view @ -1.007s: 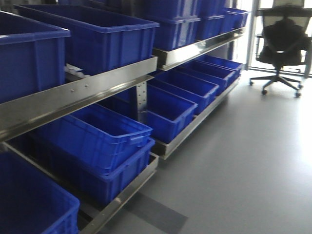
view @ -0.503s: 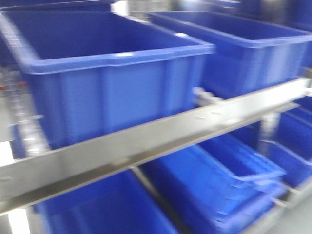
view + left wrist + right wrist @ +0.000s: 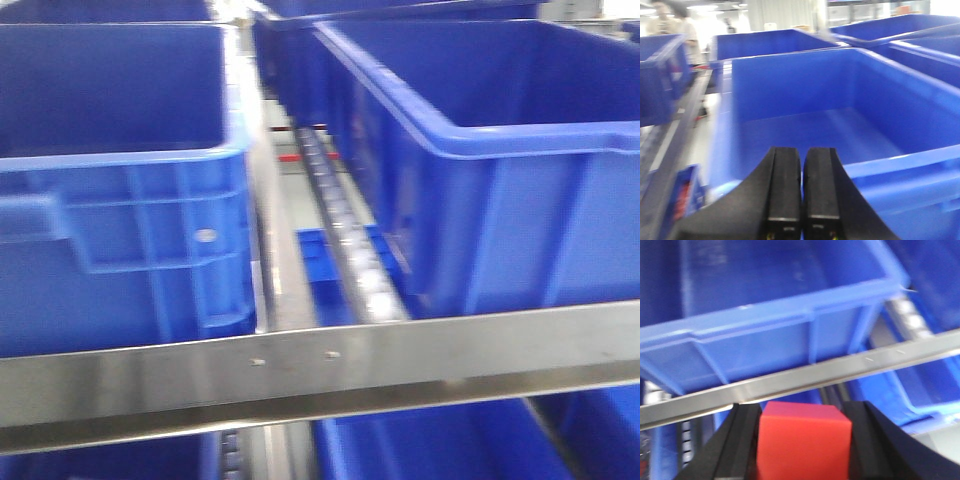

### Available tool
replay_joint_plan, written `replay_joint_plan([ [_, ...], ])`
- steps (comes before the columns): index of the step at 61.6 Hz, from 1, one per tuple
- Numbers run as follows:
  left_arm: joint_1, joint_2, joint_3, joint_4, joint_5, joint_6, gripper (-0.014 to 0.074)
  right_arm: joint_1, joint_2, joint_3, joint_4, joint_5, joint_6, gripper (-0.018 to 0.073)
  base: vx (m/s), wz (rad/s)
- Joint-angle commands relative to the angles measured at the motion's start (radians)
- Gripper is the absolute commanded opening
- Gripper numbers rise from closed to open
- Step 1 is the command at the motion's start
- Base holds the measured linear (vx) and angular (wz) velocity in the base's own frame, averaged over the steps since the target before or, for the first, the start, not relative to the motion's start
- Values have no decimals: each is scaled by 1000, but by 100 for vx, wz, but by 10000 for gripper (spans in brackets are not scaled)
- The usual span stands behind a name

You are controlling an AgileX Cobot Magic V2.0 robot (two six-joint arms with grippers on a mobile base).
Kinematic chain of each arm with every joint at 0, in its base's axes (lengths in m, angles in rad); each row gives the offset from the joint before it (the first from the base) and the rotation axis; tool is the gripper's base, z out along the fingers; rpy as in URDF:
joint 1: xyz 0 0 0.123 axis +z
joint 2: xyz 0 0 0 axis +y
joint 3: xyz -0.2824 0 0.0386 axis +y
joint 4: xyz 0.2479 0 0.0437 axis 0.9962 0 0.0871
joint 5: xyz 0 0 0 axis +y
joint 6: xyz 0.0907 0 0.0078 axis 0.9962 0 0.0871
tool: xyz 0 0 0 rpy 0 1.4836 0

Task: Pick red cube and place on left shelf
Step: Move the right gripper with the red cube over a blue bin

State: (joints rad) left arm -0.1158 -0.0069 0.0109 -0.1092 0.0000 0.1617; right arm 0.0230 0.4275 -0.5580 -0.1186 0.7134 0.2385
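Right claw (image 3: 804,445) pinching the red cube (image 3: 802,427), close to the steel front rail of the left shelf (image 3: 420,360). Blue crate (image 3: 765,325) behind the rail. Left claw (image 3: 802,195) pressed together, empty, at the rim of another crate (image 3: 855,125).

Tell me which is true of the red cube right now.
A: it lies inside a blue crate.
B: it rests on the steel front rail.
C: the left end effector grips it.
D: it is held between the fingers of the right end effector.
D: the right wrist view shows the red cube clamped between the black fingers of the right end effector, with the shelf's front rail beyond it.
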Motion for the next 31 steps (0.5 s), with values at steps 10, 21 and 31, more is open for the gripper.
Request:
replay_joint_plan([
  [10,-2,8,22,-9,-84,-2,106,-5,7,-35,-14,-80,-7,55,0,35],
  [21,-2,8,22,-9,-84,-2,106,-5,7,-35,-14,-80,-7,55,1,20],
  [31,-2,8,22,-9,-84,-2,106,-5,7,-35,-14,-80,-7,55,-1,27],
])
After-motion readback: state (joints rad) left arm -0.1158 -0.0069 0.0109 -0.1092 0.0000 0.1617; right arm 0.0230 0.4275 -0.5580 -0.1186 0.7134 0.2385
